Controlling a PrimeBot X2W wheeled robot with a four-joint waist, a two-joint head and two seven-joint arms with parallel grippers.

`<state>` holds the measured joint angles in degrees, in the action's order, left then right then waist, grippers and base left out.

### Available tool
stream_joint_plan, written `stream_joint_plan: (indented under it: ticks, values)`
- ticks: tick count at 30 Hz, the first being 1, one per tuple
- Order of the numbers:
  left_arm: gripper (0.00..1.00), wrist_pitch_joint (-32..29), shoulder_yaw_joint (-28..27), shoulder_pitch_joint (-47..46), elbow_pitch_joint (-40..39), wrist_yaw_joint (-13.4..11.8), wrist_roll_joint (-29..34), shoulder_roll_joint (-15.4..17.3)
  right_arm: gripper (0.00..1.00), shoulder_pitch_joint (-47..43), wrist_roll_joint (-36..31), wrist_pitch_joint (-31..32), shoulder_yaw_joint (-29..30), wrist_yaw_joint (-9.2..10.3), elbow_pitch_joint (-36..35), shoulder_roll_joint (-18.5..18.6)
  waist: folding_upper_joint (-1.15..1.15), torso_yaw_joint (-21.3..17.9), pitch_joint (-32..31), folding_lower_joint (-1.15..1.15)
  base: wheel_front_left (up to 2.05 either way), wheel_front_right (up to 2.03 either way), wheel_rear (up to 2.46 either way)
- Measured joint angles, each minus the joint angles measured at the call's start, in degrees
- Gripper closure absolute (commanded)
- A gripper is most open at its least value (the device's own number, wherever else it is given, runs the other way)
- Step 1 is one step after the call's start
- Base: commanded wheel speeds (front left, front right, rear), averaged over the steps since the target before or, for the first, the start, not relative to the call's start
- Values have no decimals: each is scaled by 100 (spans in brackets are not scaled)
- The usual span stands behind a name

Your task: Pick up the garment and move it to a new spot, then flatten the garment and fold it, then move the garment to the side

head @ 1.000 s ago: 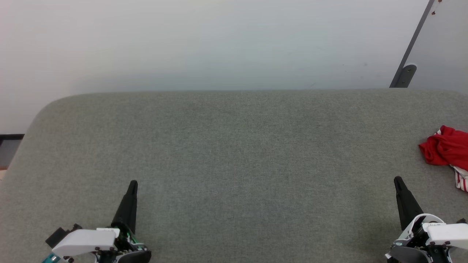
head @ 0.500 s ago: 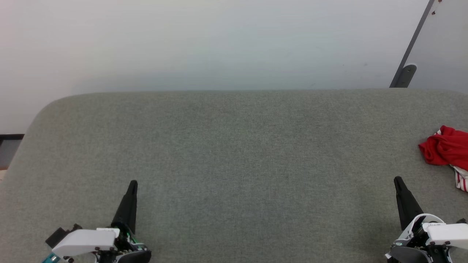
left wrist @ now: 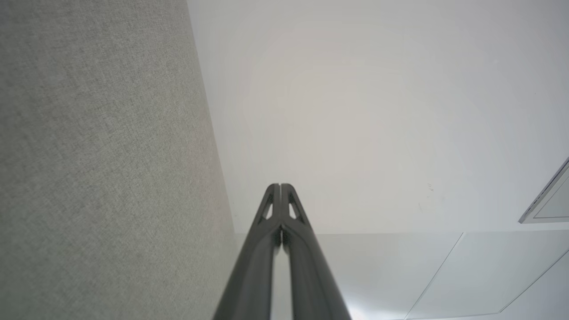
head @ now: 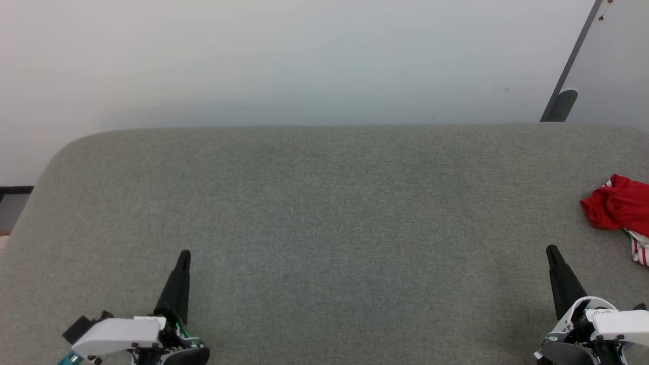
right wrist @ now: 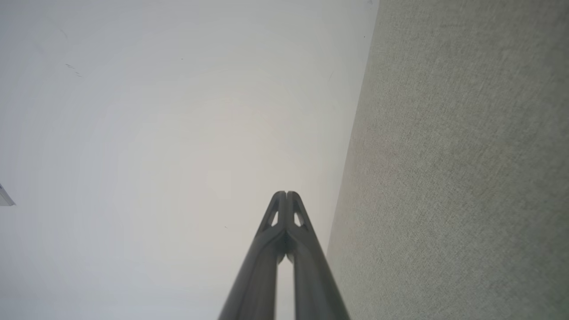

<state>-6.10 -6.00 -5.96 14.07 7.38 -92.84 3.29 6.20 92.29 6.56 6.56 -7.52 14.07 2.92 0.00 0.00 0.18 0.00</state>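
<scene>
The garment (head: 619,208) lies crumpled at the right edge of the head view, a red heap with a bit of red-and-white striped trim below it, partly cut off by the frame. My right gripper (head: 551,250) rests at the lower right, shut and empty, a short way left of and nearer than the garment. At the lower left my left gripper (head: 184,255) is also shut and empty, far from the cloth. The left gripper (left wrist: 280,186) in its wrist view and the right gripper (right wrist: 286,194) in its own show tips pressed together with nothing between them.
The grey fabric surface (head: 324,213) spreads across the head view, with a rounded far-left corner. Behind it rises a pale wall (head: 304,61). A dark slanted post (head: 563,99) stands at the far right behind the surface.
</scene>
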Motion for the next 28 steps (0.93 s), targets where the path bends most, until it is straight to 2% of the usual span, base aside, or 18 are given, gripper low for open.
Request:
stream_joint_plan:
  ticks: [28]
  values:
    - [100,-20,-15,-2,1,0,8,-10,100,0,0,0,0,0,0,0,0,0,0,0,0,0,0]
